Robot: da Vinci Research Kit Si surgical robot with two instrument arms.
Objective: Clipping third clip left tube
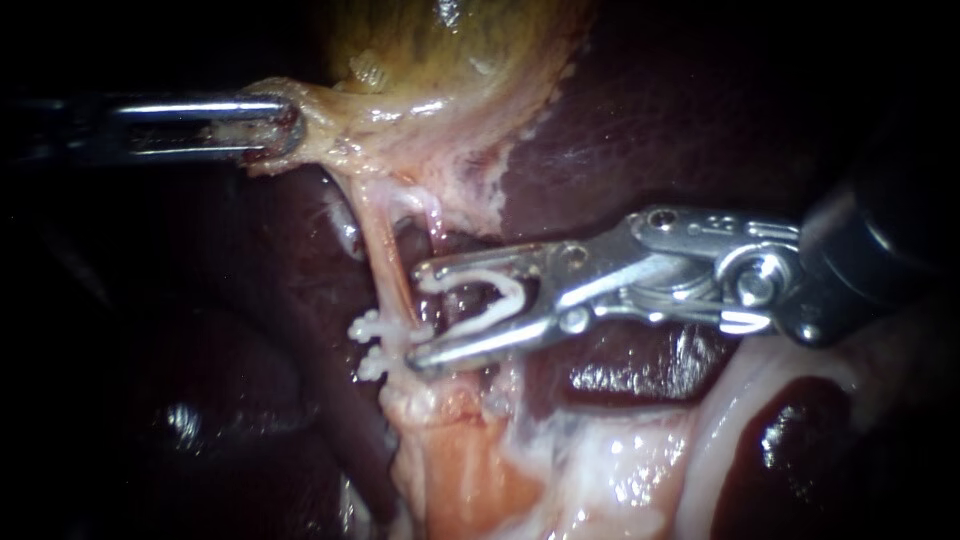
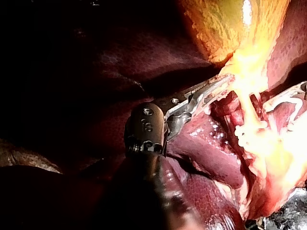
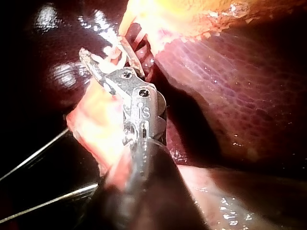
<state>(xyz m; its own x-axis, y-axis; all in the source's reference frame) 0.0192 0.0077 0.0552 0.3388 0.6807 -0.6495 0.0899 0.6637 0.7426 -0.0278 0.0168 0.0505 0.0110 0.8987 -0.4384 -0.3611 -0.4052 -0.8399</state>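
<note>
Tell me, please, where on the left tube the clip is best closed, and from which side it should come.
Probably the bare stretch of the left tube just above the two clips, coming from its right: the tube stands taut and near upright there, and the right instrument faces it crosswise holding the open clip.

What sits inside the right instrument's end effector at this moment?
A white clip, not yet closed, is held between both jaws of the right instrument, which stand apart. The tube stands at their tips, not clearly inside the clip. What lies behind the lower jaw is covered.
</note>
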